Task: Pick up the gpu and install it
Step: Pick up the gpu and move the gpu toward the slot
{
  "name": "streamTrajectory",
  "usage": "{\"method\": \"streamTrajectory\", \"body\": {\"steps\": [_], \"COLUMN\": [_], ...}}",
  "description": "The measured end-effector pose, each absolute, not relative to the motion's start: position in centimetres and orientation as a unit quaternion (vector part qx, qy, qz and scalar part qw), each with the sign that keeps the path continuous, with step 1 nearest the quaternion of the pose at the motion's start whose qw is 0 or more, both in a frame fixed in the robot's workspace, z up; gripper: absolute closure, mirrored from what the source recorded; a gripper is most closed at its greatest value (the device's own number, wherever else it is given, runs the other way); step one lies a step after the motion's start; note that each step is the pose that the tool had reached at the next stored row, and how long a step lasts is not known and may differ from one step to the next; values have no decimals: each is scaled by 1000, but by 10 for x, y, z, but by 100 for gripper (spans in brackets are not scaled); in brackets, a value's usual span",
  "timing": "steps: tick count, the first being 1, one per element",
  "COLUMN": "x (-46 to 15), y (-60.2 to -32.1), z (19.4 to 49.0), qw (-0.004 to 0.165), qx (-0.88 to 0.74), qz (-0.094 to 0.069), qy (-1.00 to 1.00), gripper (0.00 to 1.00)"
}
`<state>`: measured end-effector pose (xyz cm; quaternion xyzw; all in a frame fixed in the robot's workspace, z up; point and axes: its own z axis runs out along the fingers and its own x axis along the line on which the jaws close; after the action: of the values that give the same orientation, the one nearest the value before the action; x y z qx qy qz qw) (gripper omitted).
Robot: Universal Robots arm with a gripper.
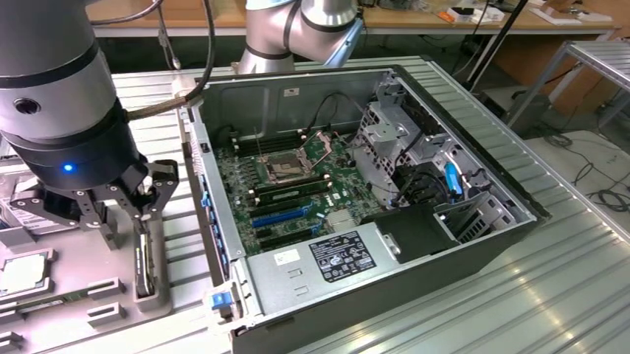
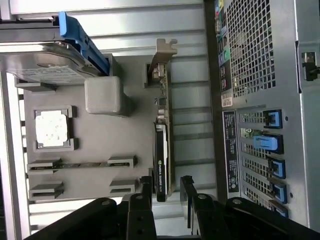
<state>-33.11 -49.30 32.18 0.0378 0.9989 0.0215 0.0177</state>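
Gripper (image 2: pixel 165 191) fingers wide, straddling gpu (image 2: pixel 161 150) standing on edge in gray tray (image 2: pixel 95 147); seemingly no contact. Slot keeps both faces graspable.

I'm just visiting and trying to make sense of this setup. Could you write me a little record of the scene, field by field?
Gripper: the gripper is open, one finger on each side of the gpu's end, with a gap on both sides
Gpu: the gpu stands on edge in a slot of the gray holder tray
Also in tray: hard drive, processor chip
Computer case: the computer case lies open beside the tray, motherboard exposed
Work so far: gpu not yet lifted or installed
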Motion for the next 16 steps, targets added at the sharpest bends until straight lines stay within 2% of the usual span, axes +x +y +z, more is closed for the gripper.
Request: {"method": "streamTrajectory", "body": {"steps": [16], "x": [-331], "y": [-493], "z": [314], "qw": [18], "qx": [38], "qz": [21], "qy": [999], "gripper": [64]}}
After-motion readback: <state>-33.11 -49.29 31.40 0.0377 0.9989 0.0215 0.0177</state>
